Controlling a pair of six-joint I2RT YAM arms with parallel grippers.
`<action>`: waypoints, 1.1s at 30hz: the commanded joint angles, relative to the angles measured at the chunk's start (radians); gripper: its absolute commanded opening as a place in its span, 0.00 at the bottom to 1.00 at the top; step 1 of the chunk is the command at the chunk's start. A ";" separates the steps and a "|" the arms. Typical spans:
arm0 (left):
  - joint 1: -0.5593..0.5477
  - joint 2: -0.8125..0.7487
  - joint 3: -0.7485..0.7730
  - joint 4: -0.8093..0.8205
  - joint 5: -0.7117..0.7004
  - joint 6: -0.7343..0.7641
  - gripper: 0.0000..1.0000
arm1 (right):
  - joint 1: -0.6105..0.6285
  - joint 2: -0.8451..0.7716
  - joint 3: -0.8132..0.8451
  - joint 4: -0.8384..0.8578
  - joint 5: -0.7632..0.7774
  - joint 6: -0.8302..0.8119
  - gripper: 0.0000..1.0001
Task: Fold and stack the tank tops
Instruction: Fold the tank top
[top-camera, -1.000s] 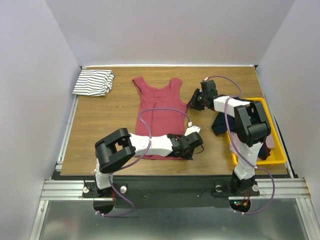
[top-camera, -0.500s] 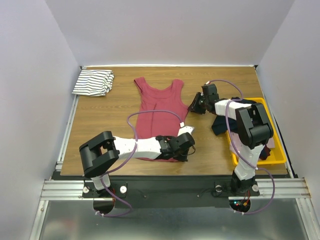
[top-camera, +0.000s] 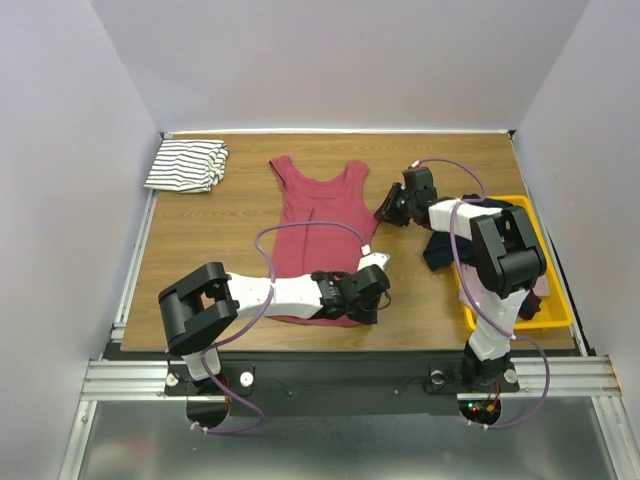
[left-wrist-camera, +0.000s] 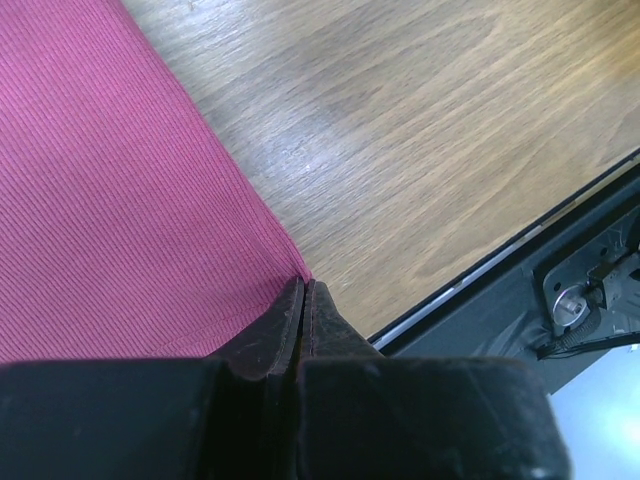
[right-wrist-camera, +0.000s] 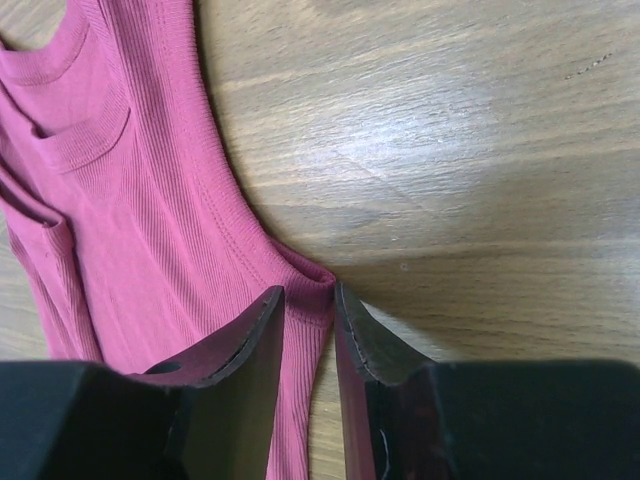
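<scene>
The dark red tank top (top-camera: 320, 230) lies flat on the wooden table, straps toward the far edge. My left gripper (top-camera: 372, 300) is at its near right hem corner; in the left wrist view the jaws (left-wrist-camera: 303, 283) are pressed together on the tip of that corner of the red cloth (left-wrist-camera: 100, 200). My right gripper (top-camera: 384, 214) is at the top's right armhole corner; its jaws (right-wrist-camera: 310, 290) stand narrowly apart with the bunched red cloth (right-wrist-camera: 120, 200) between them. The white striped tank top (top-camera: 186, 165) lies folded at the far left corner.
A yellow bin (top-camera: 556, 318) stands at the table's right edge with dark clothes (top-camera: 440, 250) hanging over its left side. The table's metal front rail (left-wrist-camera: 480, 270) runs close to my left gripper.
A second ago my left arm reached further right; it has drawn back left to the hem corner. My right gripper has stayed at the armhole corner. Almost nothing has moved in the last half second.
</scene>
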 joint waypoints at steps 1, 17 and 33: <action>0.001 -0.038 0.003 0.021 0.015 0.000 0.00 | 0.013 -0.017 0.020 0.045 0.036 0.001 0.32; -0.038 -0.009 0.026 0.087 0.067 0.036 0.00 | 0.006 -0.085 0.008 -0.034 0.221 -0.039 0.02; 0.078 -0.214 -0.240 0.245 0.068 -0.064 0.00 | 0.058 -0.053 0.192 -0.124 0.211 -0.047 0.01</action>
